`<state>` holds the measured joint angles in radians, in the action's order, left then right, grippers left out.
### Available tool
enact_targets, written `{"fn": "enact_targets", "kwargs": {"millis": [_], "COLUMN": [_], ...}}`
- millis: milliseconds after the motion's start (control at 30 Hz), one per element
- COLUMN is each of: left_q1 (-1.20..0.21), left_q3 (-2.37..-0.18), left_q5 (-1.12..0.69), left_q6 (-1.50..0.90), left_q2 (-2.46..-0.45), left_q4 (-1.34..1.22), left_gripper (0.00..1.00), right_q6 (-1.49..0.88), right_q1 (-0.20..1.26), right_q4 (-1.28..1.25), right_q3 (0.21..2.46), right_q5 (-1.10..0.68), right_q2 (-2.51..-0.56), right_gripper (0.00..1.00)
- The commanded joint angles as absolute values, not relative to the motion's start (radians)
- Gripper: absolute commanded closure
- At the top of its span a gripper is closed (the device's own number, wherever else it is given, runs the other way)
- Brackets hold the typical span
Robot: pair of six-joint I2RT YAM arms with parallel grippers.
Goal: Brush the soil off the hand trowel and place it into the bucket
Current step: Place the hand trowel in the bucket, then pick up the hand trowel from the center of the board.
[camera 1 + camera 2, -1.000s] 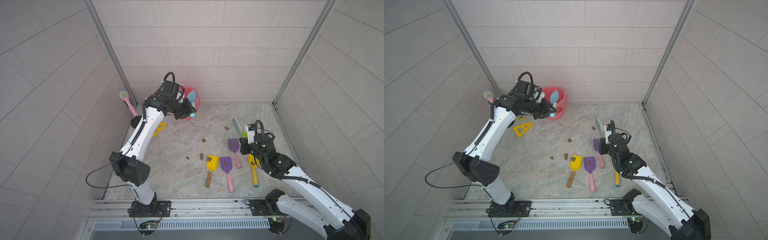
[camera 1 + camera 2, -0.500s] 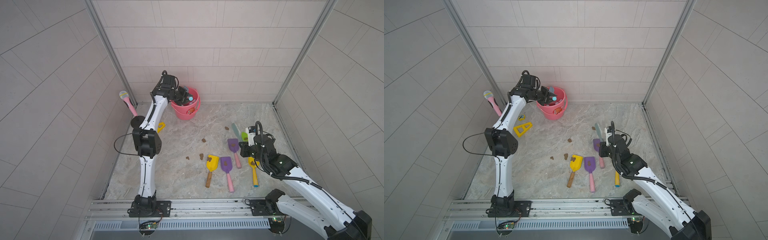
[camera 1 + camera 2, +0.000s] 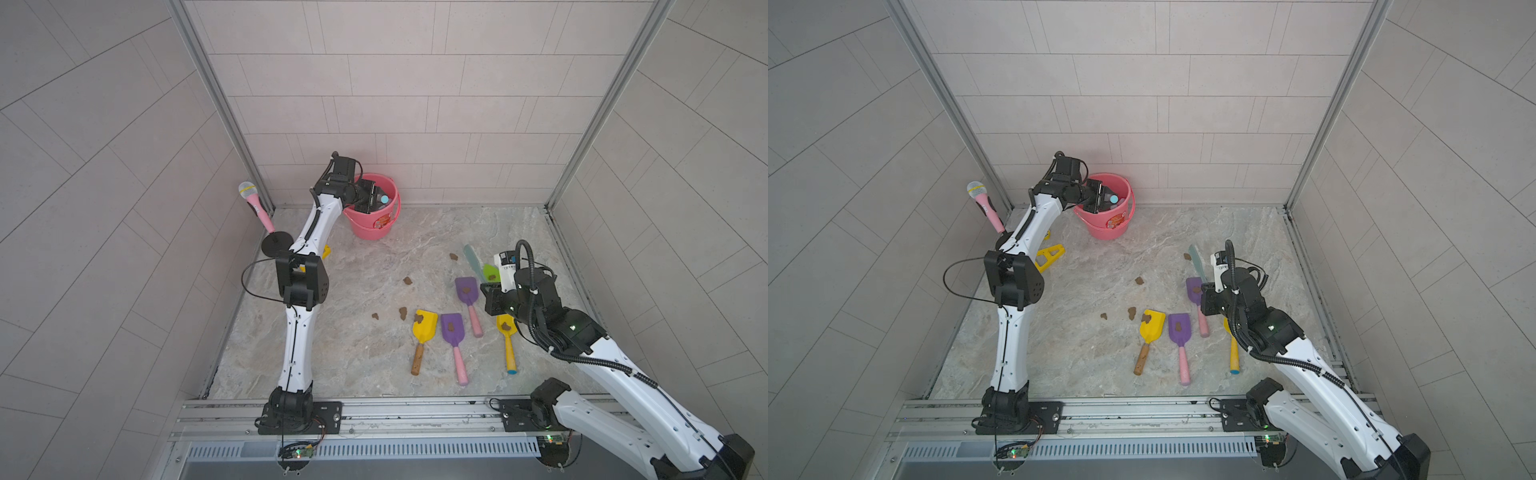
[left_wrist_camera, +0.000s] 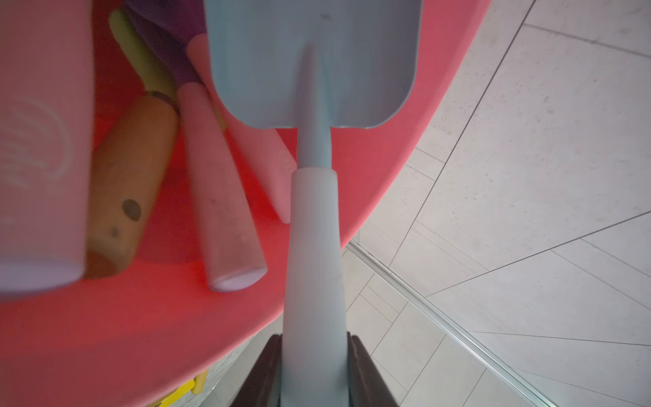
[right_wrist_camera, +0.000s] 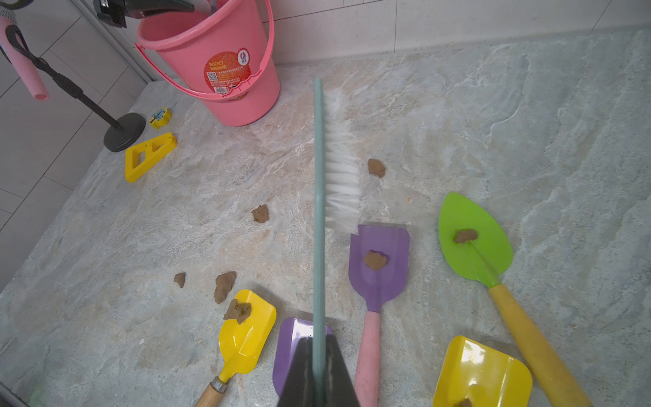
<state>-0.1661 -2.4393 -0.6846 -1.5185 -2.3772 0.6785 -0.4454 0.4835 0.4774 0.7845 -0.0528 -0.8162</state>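
Note:
My left gripper (image 4: 314,338) hangs over the mouth of the coral-pink bucket (image 3: 374,222), its fingers against the pale handle of a light-blue hand trowel (image 4: 313,70). The clean blade points down into the bucket. In both top views the left gripper (image 3: 1106,198) is inside the rim. My right gripper (image 5: 318,340) is shut on the thin teal handle of a white-bristled brush (image 5: 341,169), held above the trowels on the floor. Soil lumps (image 5: 260,213) lie on the floor. One lump sits on each of the purple trowel (image 5: 378,267), yellow trowel (image 5: 246,334) and green trowel (image 5: 475,239).
Inside the bucket lie a wooden handle (image 4: 126,183) and pink handles (image 4: 218,197). Another purple trowel (image 3: 452,330) and a yellow one (image 3: 506,328) lie by my right arm. A pink microphone on a stand (image 3: 253,203), a yellow triangle (image 5: 149,155) and tiled walls border the floor.
My left arm has straightened and carried the blue trowel from beside the bucket to over its mouth, blade now pointing down inside. The right arm and brush have stayed put.

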Motion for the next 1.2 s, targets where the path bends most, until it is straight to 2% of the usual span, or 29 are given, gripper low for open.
{"fn": "enact_targets", "kwargs": {"millis": [0,100,267,400,500,633,833,1033,1167], "left_q1": [-0.17,-0.171,-0.176,-0.216,-0.28,-0.425,-0.69,-0.957,-1.14], "left_q3": [-2.491,-2.511,-2.51,-2.437,-2.221,-1.896,-1.507,-1.252,-1.171], "left_q5": [-0.67,-0.667,-0.66,-0.61,-0.565,-0.396,-0.109,0.118,0.25], "left_q6": [-1.584,-1.555,-1.364,-1.101,-0.922,-0.766,-0.729,-0.763,-0.845], "left_q2": [-2.395,-2.38,-2.27,-2.108,-1.927,-1.664,-1.369,-1.219,-1.223], "left_q4": [0.571,0.566,0.66,0.834,0.852,0.868,0.869,0.887,0.899], "left_gripper": [0.49,0.39,0.38,0.39,0.5,0.54,0.53,0.53,0.53], "right_q6": [-0.425,-0.429,-0.466,-0.518,-0.545,-0.567,-0.629,-0.689,-0.717], "right_q1": [0.481,0.481,0.482,0.481,0.482,0.481,0.482,0.482,0.484], "right_q4": [0.53,0.547,0.558,0.567,0.568,0.602,0.671,0.696,0.711], "right_q3": [0.827,0.837,0.839,0.83,0.817,0.811,0.805,0.75,0.716], "right_q5": [-0.053,-0.058,-0.094,-0.121,-0.144,-0.177,-0.285,-0.359,-0.359], "right_q2": [-0.798,-0.788,-0.772,-0.771,-0.762,-0.743,-0.694,-0.621,-0.572], "right_gripper": [1.0,1.0,1.0,1.0,1.0,1.0,1.0,1.0,1.0]}}
